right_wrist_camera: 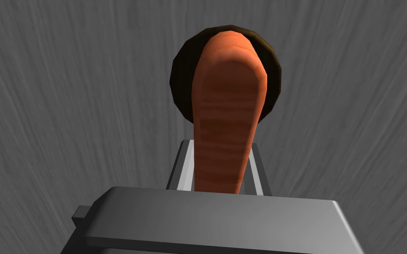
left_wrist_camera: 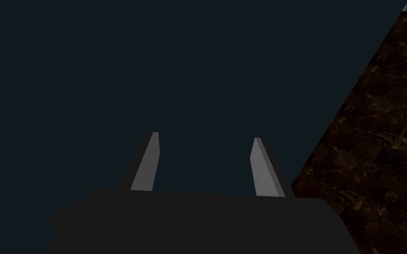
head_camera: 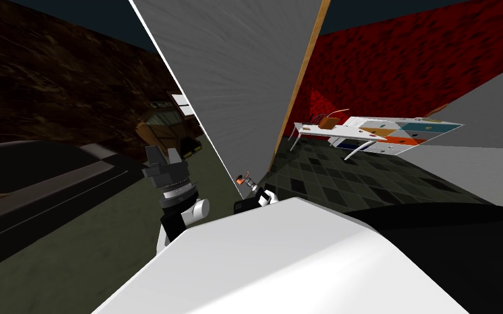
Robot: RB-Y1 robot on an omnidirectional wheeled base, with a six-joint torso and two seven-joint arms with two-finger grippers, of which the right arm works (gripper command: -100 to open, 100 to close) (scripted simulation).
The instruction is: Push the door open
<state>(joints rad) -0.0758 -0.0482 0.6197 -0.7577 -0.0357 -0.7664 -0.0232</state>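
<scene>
Handle (right_wrist_camera: 227, 110), orange, pinched between right gripper (right_wrist_camera: 220, 143) fingers against grey door (right_wrist_camera: 65, 88), apparently ajar. Left gripper (left_wrist_camera: 205, 136) fingers spread wide, holding nothing.

1. White desk (head_camera: 348, 130) stands against the red wall (head_camera: 408, 65), with a brown chair (head_camera: 327, 121) behind it.
2. Multicoloured drawer fronts (head_camera: 403, 136) sit at the desk's far end.
3. Dark checkered tile floor (head_camera: 321, 174) lies below the desk.
4. Brown cabinet (head_camera: 160, 128) stands by the dark marbled wall (head_camera: 54, 71).
5. Long dark low unit (head_camera: 37, 174) sits near the cabinet.
</scene>
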